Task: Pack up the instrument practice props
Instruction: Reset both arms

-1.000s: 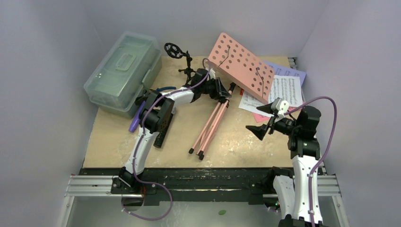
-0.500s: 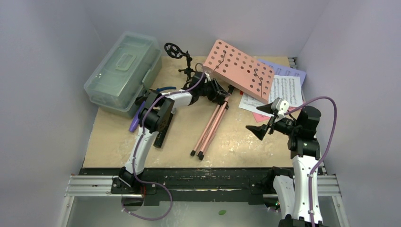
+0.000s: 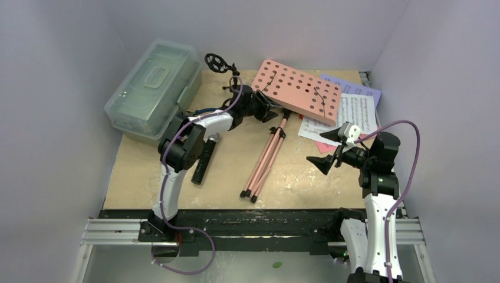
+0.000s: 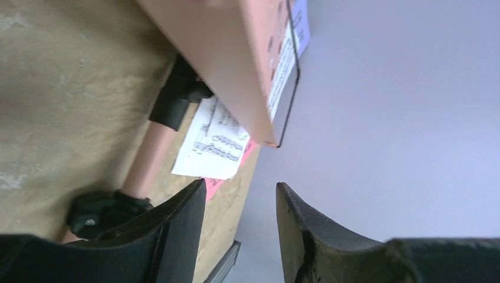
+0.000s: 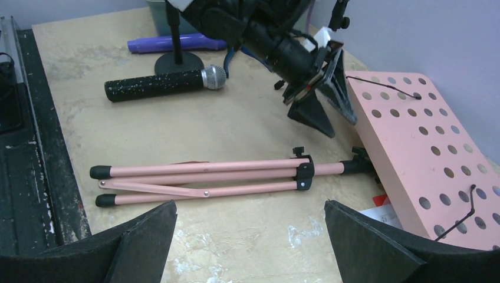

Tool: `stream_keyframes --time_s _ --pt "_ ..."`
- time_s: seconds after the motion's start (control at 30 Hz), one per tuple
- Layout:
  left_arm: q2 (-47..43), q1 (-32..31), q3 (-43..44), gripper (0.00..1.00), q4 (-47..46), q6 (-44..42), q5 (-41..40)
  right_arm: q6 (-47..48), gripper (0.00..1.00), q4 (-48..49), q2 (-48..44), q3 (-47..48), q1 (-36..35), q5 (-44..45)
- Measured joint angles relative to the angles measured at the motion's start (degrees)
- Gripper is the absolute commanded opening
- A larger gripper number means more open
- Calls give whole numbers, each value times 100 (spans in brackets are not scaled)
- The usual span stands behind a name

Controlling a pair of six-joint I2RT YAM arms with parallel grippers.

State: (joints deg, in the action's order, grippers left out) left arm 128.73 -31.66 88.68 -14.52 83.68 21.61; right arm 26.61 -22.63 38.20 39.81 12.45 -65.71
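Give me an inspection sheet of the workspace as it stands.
Surface: tan tabletop, white smears.
Job's things: pink music rack laid over, legs folded; sheet-music pages partly under it; black-silver microphone and purple tube lying by the left arm; black mic tripod upright at the back.
Clutter: clear plastic case, lid shut, far left.
Grippers: left gripper open, empty, beside the rack; right gripper open, empty, raised.
Cables: purple cable along each arm.
Surroundings: plain walls on three sides.

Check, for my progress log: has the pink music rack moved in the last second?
Yes. The pink music rack has tipped down flatter; its top corner now sits lower.
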Motion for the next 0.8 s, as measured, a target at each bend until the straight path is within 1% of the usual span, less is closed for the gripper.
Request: stream_keyframes --time_s 0.2,0.3,0.33,0.37,0.4,0.47,0.53,0.63,0.67,0.77,0.8 --pt "-658 0 -28 50 522 9 -341 0 99 0 0 0 0 2" --pt "-968 -2 -328 52 743 -111 -492 0 99 0 0 0 0 2" --pt "-1104 -2 -479 53 839 -199 -562 0 99 0 0 0 0 7" --pt "-1248 -2 -625 60 955 -302 -621 0 99 0 0 0 0 11" --pt "-1381 -2 -754 64 1016 -417 -682 0 99 2 0 0 0 17" --pt "-1742 0 -1049 71 1163 -780 -758 0 99 0 0 0 0 26" --pt "-2122 0 -1268 73 1231 -1185 -774 0 99 0 0 0 0 57" --pt "-2870 0 -1567 77 1246 -2074 -702 0 99 0 0 0 0 133" --pt "-3169 0 -1657 81 1250 -2411 -660 -2 99 0 0 0 0 170" --pt "-4089 -2 -1836 99 1263 -3499 -579 2 99 -2 -2 0 0 201" --pt "-4391 -2 -1893 100 1276 -3862 -588 15 99 -11 -11 0 0 203"
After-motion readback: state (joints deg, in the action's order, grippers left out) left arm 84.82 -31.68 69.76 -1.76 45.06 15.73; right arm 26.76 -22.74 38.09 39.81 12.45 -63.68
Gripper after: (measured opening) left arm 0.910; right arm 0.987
